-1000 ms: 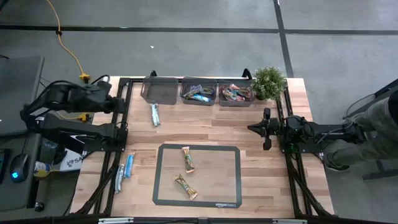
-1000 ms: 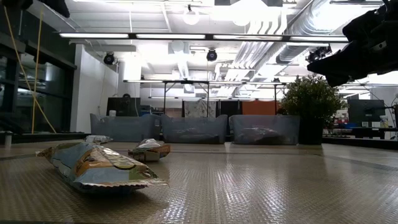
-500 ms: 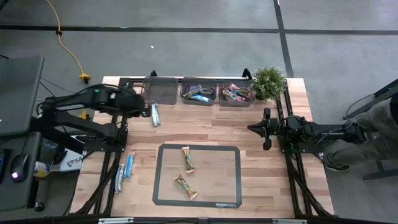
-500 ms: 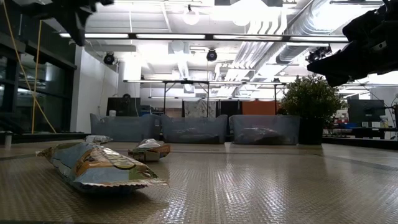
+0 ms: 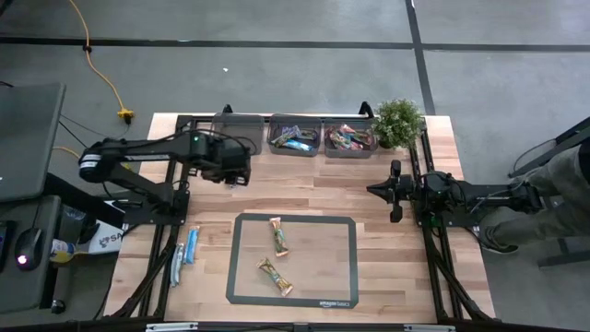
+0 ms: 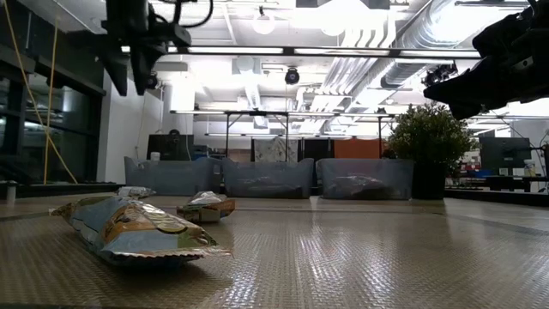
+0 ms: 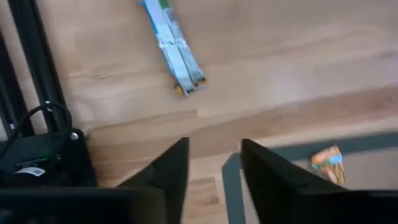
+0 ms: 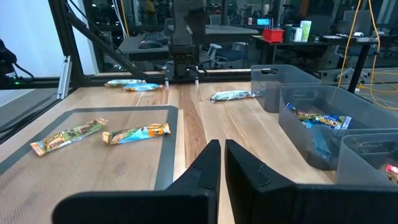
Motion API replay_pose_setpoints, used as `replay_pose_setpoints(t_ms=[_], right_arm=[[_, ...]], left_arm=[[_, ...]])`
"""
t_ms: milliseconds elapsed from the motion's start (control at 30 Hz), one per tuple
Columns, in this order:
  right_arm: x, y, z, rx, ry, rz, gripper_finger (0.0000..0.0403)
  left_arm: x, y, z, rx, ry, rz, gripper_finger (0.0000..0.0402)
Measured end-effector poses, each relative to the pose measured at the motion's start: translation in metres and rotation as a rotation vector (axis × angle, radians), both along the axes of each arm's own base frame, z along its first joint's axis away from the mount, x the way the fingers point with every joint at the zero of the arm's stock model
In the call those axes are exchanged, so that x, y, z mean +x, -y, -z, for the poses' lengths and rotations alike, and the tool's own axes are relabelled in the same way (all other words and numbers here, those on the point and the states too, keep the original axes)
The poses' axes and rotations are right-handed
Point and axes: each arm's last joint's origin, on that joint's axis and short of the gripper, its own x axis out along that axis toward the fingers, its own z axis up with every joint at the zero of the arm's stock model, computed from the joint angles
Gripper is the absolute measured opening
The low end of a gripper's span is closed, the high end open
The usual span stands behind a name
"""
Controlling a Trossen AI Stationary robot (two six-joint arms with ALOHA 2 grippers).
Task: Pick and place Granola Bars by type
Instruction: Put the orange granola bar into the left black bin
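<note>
A pale blue-white bar (image 7: 171, 46) lies flat on the wood near the far left bin. My left gripper (image 7: 214, 146) hangs above it, pointing down, open and empty; it also shows in the high view (image 5: 232, 173) and from across the table (image 8: 180, 71). Two tan-green bars (image 5: 278, 235) (image 5: 275, 277) lie on the dark mat (image 5: 341, 277). One bright blue bar and one pale silvery-blue bar lie at the table's left edge. My right gripper (image 5: 396, 191) waits at the right side, level, shut and empty.
Three clear grey bins stand in a row at the far edge: an empty one (image 5: 237, 134), one with blue bars (image 5: 295, 136) and one with red-pink bars (image 5: 348, 136). A potted plant (image 5: 398, 120) stands right of them. Black frame rails (image 5: 184, 184) run along both sides.
My left arm has swung out from the table's left edge toward the right, over the pale bar. Its gripper has tipped from slanting forward to pointing down and has sunk lower. The bars have not moved.
</note>
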Motion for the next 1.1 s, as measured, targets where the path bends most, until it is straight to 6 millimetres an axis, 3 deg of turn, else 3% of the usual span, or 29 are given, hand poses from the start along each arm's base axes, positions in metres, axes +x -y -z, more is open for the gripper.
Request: replay_pose_setpoints(t_ms=[167,333,567,833,1100], right_arm=[[0.0,0.0,0.0,0.0,0.0,0.0,0.0006],[0.0,0.0,0.0,0.0,0.0,0.0,0.0007],[0.0,0.0,0.0,0.0,0.0,0.0,0.0007],[0.0,0.0,0.0,0.0,0.0,0.0,0.0005],[0.0,0.0,0.0,0.0,0.0,0.0,0.0007]], left_arm=[[-0.001,-0.022,0.003,-0.001,-0.014,-0.054,0.0221],[-0.003,-0.05,0.017,-0.029,0.033,-0.096,0.0264],[-0.014,-0.08,0.056,-0.088,0.082,-0.158,0.027],[-0.028,-0.091,0.093,-0.114,0.097,-0.223,0.027],[-0.031,-0.099,0.116,-0.099,0.08,-0.293,0.027]])
